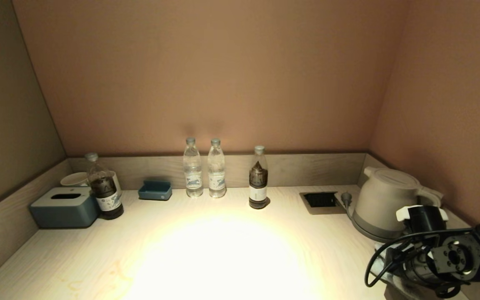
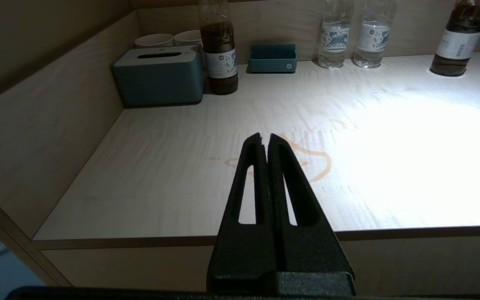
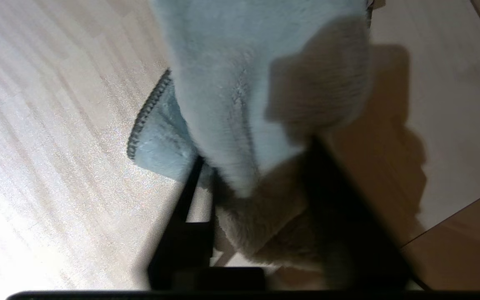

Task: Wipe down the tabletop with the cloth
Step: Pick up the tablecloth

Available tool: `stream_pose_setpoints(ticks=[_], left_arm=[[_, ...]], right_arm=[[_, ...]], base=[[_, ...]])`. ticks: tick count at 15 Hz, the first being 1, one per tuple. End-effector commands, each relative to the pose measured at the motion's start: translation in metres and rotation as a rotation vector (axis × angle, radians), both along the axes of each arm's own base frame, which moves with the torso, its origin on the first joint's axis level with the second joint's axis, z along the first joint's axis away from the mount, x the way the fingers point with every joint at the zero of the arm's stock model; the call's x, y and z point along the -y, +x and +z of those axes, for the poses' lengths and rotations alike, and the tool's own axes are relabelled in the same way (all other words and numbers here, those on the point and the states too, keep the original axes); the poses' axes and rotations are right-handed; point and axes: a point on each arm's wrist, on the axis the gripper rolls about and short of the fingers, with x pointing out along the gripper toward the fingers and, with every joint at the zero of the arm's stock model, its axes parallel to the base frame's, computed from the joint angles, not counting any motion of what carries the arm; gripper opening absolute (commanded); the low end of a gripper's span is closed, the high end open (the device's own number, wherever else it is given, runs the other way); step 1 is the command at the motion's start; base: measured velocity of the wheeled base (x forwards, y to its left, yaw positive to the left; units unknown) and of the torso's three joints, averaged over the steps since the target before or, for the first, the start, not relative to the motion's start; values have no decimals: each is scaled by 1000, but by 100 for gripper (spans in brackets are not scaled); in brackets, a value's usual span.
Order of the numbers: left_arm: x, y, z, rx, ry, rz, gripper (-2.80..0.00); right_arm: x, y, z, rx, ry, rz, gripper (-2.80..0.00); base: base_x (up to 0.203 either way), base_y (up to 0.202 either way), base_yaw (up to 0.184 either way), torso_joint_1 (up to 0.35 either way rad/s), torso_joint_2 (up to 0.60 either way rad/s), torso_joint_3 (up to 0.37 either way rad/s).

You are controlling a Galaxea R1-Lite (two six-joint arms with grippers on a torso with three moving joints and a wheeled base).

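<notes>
The pale wood counter [image 2: 148,175] bears an orange stain just beyond the left gripper [image 2: 265,139], whose fingers are pressed together, holding nothing. The light blue cloth [image 3: 240,83] is pinched between the right gripper's [image 3: 252,183] fingers, draping onto the counter.

No text is showing clearly enough to be read in any view. The two clear water bottles [image 2: 332,33] and the two dark bottles [image 2: 220,54] are wearing white labels with small blue pictures or marks, but their letters are staying too small to tell.
</notes>
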Motion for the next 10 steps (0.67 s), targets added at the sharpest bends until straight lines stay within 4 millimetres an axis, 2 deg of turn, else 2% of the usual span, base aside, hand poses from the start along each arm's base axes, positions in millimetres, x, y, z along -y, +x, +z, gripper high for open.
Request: stream_pose_setpoints(ticks=[1,6,10], left_arm=[[0,0,0,0,0,0,-280],[0,0,0,0,0,0,-280],[0,0,0,0,0,0,-280]], right_arm=[[0,0,-1,-2,1,-2,-280],[-1,-2,10,41,-3,0,-280],[-19,-21,71,282,-2,99,-280]], base=[[0,0,0,0,0,0],[0,0,0,0,0,0],[0,0,0,0,0,0]])
